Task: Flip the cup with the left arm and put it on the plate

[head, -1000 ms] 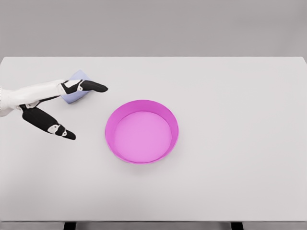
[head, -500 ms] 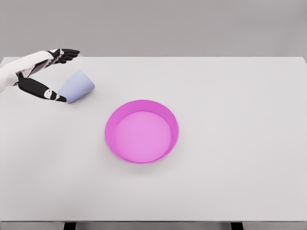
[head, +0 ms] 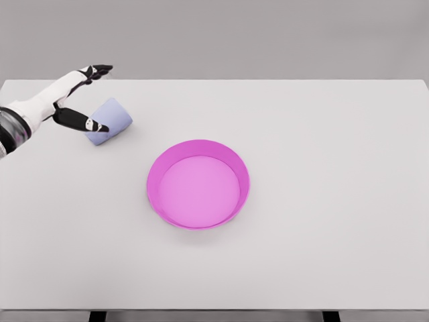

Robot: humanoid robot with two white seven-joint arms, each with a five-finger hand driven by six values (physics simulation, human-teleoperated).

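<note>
Pale lavender, smooth and tapered, the cup (head: 110, 120) lies tipped beside the left hand (head: 72, 100), its spread fingers (head: 99, 69) grasping nothing. Right of the fingers sits the round magenta plate (head: 198, 184), well apart.

Left hand (head: 77, 97) open, thumb against tipped lavender cup (head: 108, 121); pink plate (head: 198, 184) apart, mid-table (head: 322, 201).

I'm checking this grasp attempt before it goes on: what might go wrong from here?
1. The pale lavender cup lies on its side on the white table, so a nudge may roll it away.
2. The left hand is open, only its thumb near the cup; closing now may pinch poorly and drop it.
3. The round magenta plate has a raised rim, which the cup may clip.
</note>
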